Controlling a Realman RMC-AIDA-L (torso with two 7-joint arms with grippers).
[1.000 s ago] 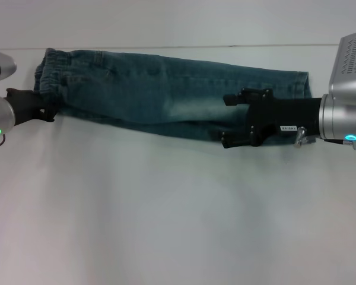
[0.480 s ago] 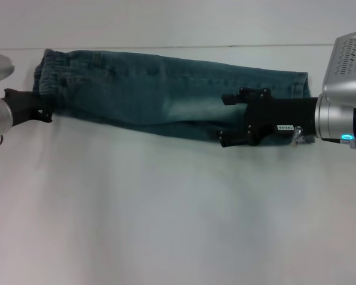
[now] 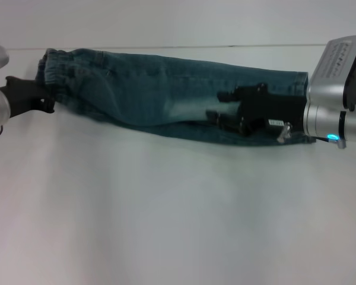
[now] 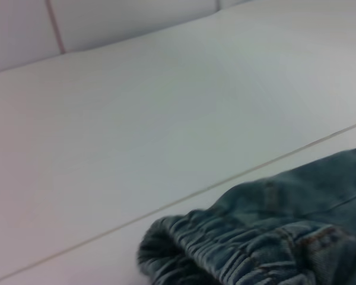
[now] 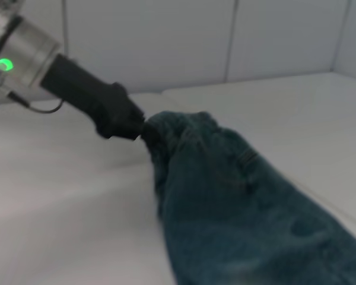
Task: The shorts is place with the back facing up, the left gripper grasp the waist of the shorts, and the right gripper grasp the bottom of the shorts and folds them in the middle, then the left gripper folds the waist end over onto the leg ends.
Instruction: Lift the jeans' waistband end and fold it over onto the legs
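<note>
Soft, limp denim shorts (image 3: pixel 166 98) stretched left-to-right across far tabletop (image 3: pixel 178 214), left tool (image 3: pixel 46 101) pinching puckered waist (image 3: pixel 50 74), right tool (image 3: pixel 222 113) seemingly open over legs (image 3: pixel 299 86).

You have one non-task item to note — the white tabletop (image 3: pixel 166 225), plain and matte from its near edge to its far edge. A thin seam line (image 3: pixel 225 46) runs across it, short of the far edge — beyond it, pale tiled wall (image 5: pixel 273 35).

table (image 3: pixel 166 214): white, matte, thin seam line | wall (image 5: pixel 166 41): white panels, vertical joints
</note>
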